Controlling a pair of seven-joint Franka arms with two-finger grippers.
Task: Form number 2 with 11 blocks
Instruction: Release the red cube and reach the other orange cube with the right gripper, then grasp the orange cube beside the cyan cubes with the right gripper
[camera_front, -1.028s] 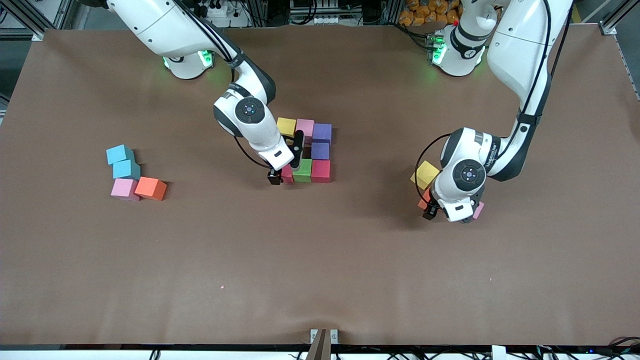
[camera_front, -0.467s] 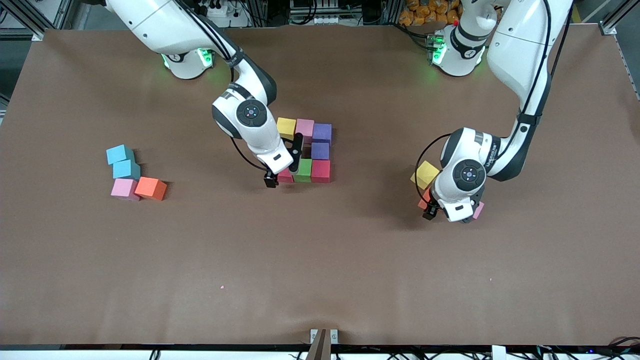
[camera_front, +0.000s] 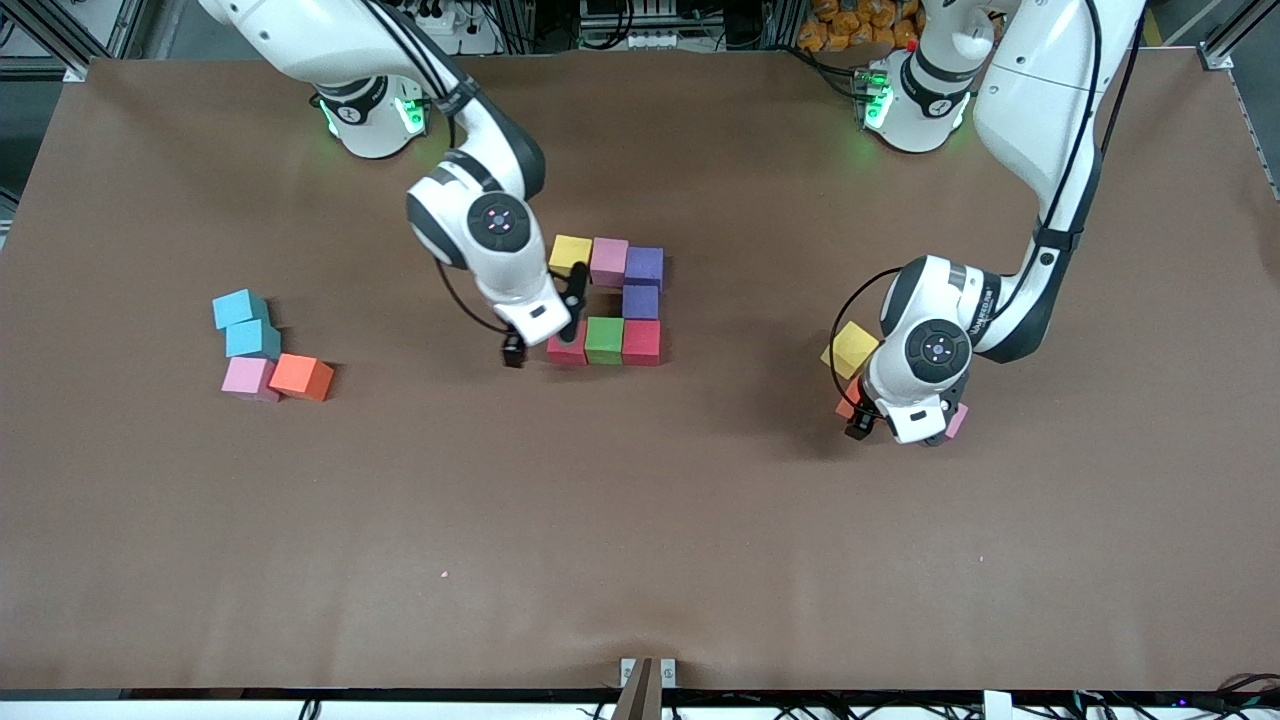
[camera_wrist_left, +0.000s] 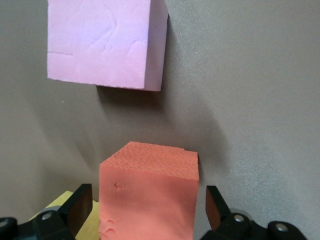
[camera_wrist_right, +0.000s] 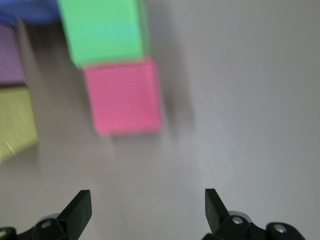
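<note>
Seven blocks make a partial number 2 mid-table: yellow (camera_front: 571, 253), pink (camera_front: 609, 260) and purple (camera_front: 644, 265) in a row, a second purple (camera_front: 640, 300) below, then red (camera_front: 641, 341), green (camera_front: 604, 340) and red (camera_front: 567, 345). My right gripper (camera_front: 543, 328) hovers open and empty beside that last red block (camera_wrist_right: 125, 97). My left gripper (camera_wrist_left: 147, 205) is open and low, its jaws either side of an orange block (camera_wrist_left: 147, 195) with a gap at each side. A pink block (camera_wrist_left: 105, 42) and a yellow block (camera_front: 850, 348) lie beside it.
Toward the right arm's end lie two cyan cubes (camera_front: 240, 307) (camera_front: 252, 338), with a pink block (camera_front: 248, 378) and an orange block (camera_front: 300, 376) next to them. Wide bare table stretches nearer the front camera.
My right gripper has drawn back from the red block toward the right arm's end, leaving the block beside the green one. The left arm has not moved.
</note>
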